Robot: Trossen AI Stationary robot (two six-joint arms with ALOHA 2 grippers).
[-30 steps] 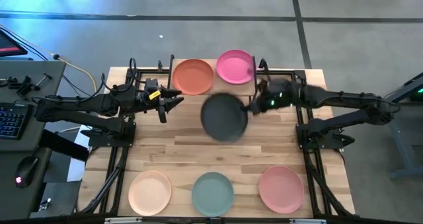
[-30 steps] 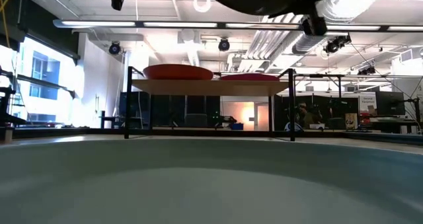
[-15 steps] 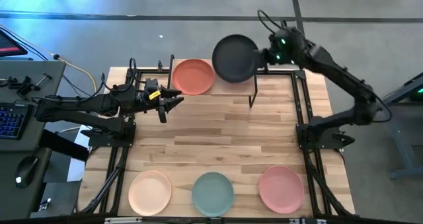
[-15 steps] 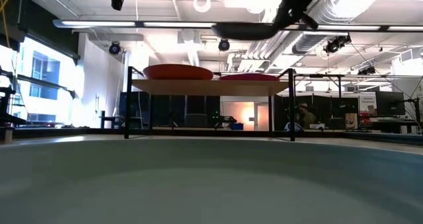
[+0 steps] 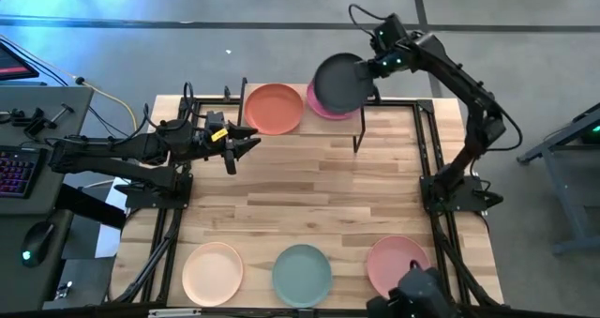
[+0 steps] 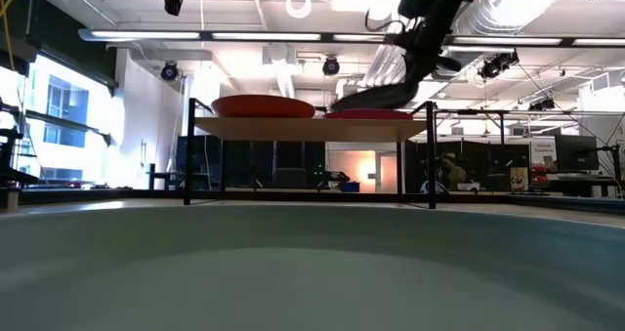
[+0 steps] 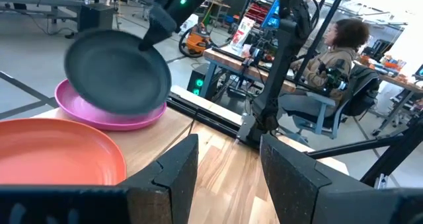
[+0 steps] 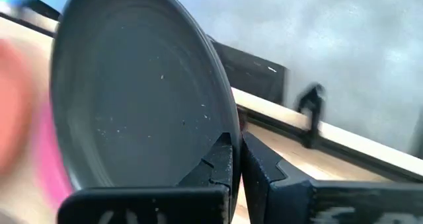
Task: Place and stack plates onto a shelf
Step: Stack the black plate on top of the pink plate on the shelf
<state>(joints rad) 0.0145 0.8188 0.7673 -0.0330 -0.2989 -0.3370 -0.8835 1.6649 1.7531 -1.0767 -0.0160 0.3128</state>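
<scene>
Right tool [image 5: 367, 67] pinching dark grey plate [image 5: 339, 82], now tilted, lowered over magenta plate [image 5: 323, 104] on shelf [image 6: 303, 128]. Left tool [image 5: 246, 142] unmoved, fingers apart.

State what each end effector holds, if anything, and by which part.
The right end effector pinches the dark grey plate by its rim, tilted over the magenta pink plate. The left end effector is open and holds nothing.

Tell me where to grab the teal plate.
Take the teal plate by its rim on the edge facing the shelf, pinching the lip from above: it lies flat, so only the raised rim offers a hold. The left pincer is free; the right pincer holds the grey plate.
</scene>
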